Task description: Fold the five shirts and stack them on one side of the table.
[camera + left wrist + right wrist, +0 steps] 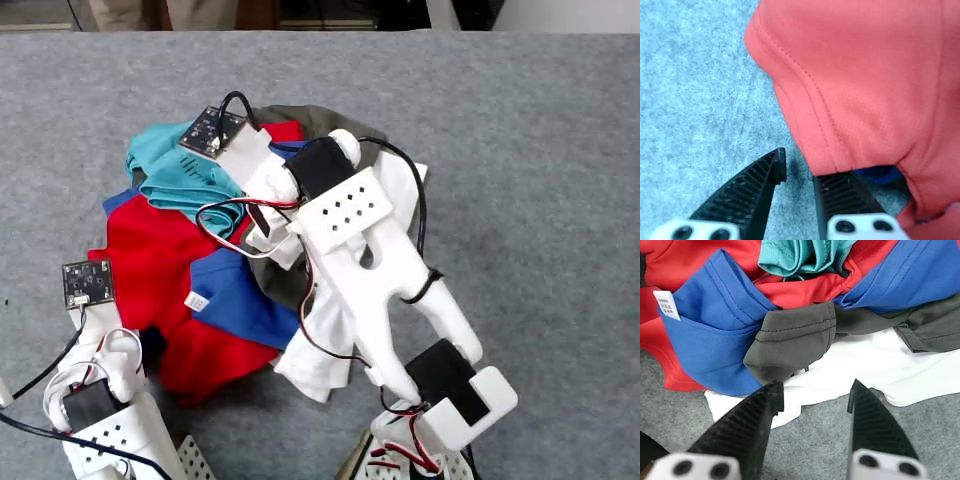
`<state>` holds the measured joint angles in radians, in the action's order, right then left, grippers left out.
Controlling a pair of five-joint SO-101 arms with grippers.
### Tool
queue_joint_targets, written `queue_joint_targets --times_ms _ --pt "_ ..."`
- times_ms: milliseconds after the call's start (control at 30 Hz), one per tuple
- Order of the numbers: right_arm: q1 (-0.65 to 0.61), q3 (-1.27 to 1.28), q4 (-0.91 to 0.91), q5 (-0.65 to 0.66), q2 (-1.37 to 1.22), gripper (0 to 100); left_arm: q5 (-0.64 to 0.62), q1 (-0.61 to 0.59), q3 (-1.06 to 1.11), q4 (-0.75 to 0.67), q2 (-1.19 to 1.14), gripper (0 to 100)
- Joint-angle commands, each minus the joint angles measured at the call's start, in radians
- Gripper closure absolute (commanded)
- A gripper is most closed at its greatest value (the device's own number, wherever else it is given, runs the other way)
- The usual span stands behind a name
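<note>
High: we look down over whole desk point(560, 150), far off. Left wrist: past left pincer point(799, 172), very near red shirt point(865, 75) edge. Right wrist: past right pincer point(812, 397), near shirt pile point(790, 335). We share that pile across views.

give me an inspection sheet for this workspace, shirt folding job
surface: table with a grey felt-like cover.
job's things: five shirts in one heap, none folded: red shirt, blue shirt, teal shirt, white shirt, dark grey shirt.
clutter: nothing seen.
grippers: left gripper narrowly open at the red shirt's edge, holding nothing; right gripper open over the white shirt's edge, holding nothing.
cables: black cable looped along the right arm above the heap; wires hang over the teal and red shirts.
surroundings: room past the far edge, too little to tell.
</note>
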<state>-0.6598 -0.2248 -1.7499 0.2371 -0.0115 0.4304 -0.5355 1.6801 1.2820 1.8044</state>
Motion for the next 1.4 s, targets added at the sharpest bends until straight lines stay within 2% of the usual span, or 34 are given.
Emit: queue_joint_targets --times_ms 0,400,767,1367 --pt "-0.018 -0.051 0.012 -0.006 0.001 77.4 0.003 -0.003 0.011 0.006 0.007 91" --pt "-0.019 -0.044 0.184 -0.009 -0.022 77.4 0.003 -0.003 0.011 0.006 0.007 91" --pt "-0.059 -0.160 0.181 -0.009 -0.225 77.4 0.003 -0.003 0.011 0.006 0.007 91" --pt "-0.056 -0.213 0.163 -0.009 -0.252 77.4 0.003 -0.003 0.011 0.006 0.007 91"
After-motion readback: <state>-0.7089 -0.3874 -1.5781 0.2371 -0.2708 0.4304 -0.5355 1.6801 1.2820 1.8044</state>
